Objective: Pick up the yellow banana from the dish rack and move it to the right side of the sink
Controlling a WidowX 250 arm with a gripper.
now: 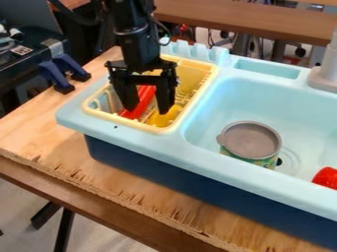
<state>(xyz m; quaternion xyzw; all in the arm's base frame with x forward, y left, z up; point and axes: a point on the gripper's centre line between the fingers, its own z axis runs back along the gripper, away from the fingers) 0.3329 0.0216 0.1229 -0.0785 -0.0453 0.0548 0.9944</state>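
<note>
Near the left edge of the counter (125, 194), shows two blue clamps (63, 73). Next, in the left end of the pale blue toy sink (204, 154), comes to a yellow rack (125, 122). Carries inside it a red thing (141, 101) and, just to the right by the rack's front edge, a yellow thing (163, 117). Hangs the black pincer (146, 109) over this rack, spread wide and gripping nothing, astride the red thing. Judging by that, counts as reached but not yet grasped or lifted. Farther right, in the sink's basin, holds a grey-topped tin (251, 141), upright near the front edge; can't tell what, if anything, is inside. Ends with a red object (325, 177) by the basin's front right, partly out of view
</note>
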